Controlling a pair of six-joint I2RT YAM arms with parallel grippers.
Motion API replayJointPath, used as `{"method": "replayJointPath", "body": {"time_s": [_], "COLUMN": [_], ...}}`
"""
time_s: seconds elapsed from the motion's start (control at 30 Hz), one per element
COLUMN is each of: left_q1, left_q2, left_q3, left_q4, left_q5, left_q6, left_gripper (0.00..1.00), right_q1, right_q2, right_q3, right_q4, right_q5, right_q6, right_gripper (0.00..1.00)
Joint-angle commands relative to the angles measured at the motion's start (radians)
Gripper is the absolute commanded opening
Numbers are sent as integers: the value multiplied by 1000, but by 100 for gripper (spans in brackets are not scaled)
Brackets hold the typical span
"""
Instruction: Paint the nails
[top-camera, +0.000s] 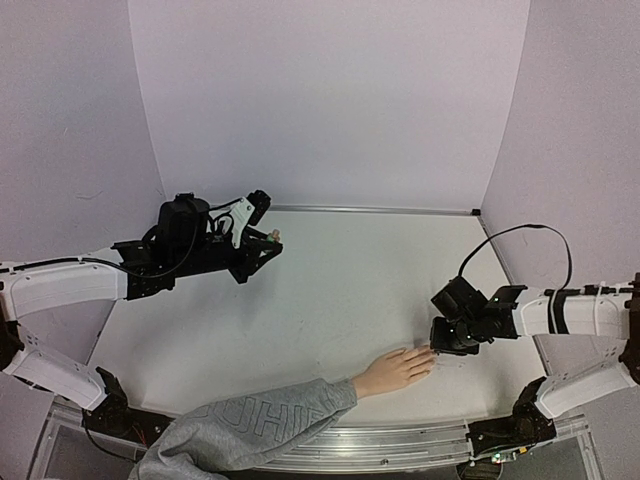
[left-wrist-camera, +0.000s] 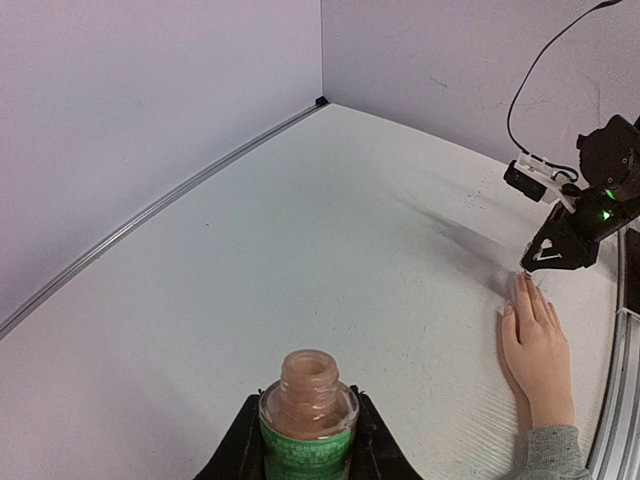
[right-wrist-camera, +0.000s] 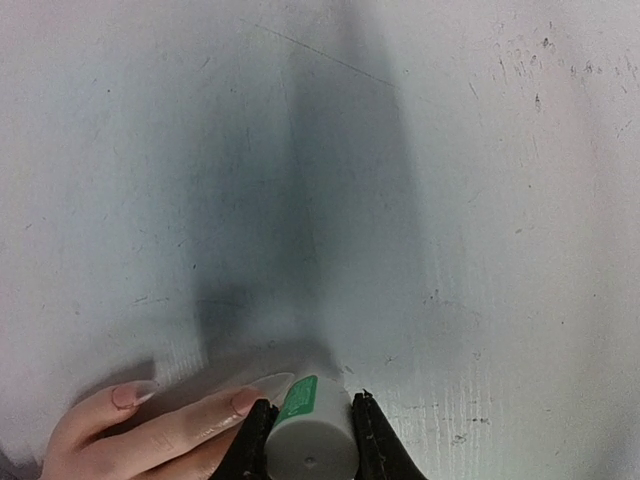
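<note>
The flesh-coloured mannequin hand (top-camera: 395, 372) lies flat near the front edge, its grey sleeve (top-camera: 250, 425) trailing left. My right gripper (top-camera: 437, 345) is shut on the white brush cap (right-wrist-camera: 310, 445) with a green label and holds it tip-down right at the fingertips. The nails (right-wrist-camera: 245, 400) show pale pink beside the cap; the brush itself is hidden under the cap. My left gripper (top-camera: 268, 240) is at the far left, shut on the open polish bottle (left-wrist-camera: 308, 400), held upright above the table. The hand also shows in the left wrist view (left-wrist-camera: 537, 345).
The white table (top-camera: 340, 290) is walled by lilac panels at the back and both sides. A black cable (top-camera: 520, 235) loops above the right arm. A metal rail (top-camera: 400, 445) runs along the front edge.
</note>
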Motion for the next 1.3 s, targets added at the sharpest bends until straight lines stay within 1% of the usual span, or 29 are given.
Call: {"method": "replayJointPath", "body": {"time_s": [0.0,0.33,0.5,0.67,0.83,1.07,1.27], "left_q1": [5,6,6,6,6,6,5], "left_q2": [-9,-15,-28,-37,-37,-44,-44], "left_q3": [27,21,12,5,4,4,2], "left_q4": [57,56,54,54,54,55,55], "left_q5": [-6,-11,-14,-11,-3,0,-3], "left_q6": [5,6,6,-3,-8,-12,-12], "left_gripper": [0,0,0,0,0,0,0], "right_q1": [-3,-3,-3,-3,-2,-2,-2], "right_q2": [13,10,-37,-116,-159,-110,-87], "right_q3": [17,20,26,14,2,0,-1], "right_q4": [-19,-42,-84,-94,-80,-61,-60], "right_q5": [45,109,126,78,2,-26,-20], "right_q6": [9,72,70,20,-22,-37,-32], "right_gripper": [0,0,0,0,0,0,0]}}
